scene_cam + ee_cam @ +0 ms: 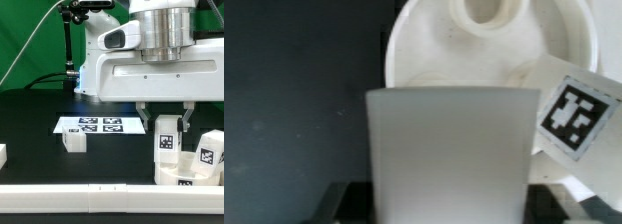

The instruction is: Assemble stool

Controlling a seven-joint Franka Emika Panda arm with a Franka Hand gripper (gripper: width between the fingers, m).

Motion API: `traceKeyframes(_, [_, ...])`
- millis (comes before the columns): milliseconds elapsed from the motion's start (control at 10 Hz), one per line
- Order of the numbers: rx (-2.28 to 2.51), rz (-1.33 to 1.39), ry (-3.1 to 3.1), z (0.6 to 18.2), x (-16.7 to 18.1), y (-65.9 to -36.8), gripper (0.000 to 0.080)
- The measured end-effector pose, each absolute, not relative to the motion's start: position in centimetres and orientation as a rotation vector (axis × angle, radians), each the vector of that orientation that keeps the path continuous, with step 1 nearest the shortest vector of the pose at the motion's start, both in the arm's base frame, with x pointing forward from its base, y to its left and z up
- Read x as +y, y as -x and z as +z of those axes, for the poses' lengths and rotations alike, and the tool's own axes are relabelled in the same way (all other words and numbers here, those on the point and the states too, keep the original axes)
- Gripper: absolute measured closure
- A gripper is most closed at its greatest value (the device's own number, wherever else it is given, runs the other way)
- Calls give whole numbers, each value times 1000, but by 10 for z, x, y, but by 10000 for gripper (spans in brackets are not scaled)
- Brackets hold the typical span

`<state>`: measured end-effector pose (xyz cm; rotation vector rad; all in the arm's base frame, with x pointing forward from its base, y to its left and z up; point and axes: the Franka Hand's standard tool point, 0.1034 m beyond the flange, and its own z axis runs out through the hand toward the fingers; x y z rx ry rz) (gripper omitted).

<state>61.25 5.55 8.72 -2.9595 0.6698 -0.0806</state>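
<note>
Gripper: the gripper (166,122) is hanging under the white arm at about 3 o'clock on the exterior view's clock face, pointing straight down.
Fingers: the fingers (146,118) are flanking an upright white leg (166,140), one on each side. In the wrist view the dark pads (349,205) are sitting right against the block's two side faces.
Grip: the jaws are clamping the leg.
Gripped-side leg: it is standing upright with its square tag facing the exterior camera, and its lower end is meeting the seat (178,178). I cannot tell whether it is seated in a compartment.
Seat: the round white disc is lying flat on the black table (40,115) at about 4 o'clock, partly hidden behind the front rail.
Second leg: a second leg (210,150) is leaning slightly at 3 o'clock, just beside the first, toward the exterior view's right.
Third leg: a third leg (72,140) is lying at about 9 o'clock, well apart from the seat.
Marker board: the marker board (100,125) is lying flat near the centre, just beyond the third leg.
Edge piece: a small white piece (2,155) is showing at the exterior view's left edge, too cropped to identify.
Front rail: a white rail (100,195) is running across at 6 o'clock.
</note>
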Motion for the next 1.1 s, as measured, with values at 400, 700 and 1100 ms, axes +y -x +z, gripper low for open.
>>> traceKeyframes(400, [1156,-51,2771,86,54,-613,465])
traceKeyframes(700, [1526,-26,2535,85,52,-615,463])
traceKeyframes(1100, [2096,79,2030,84,55,-614,463])
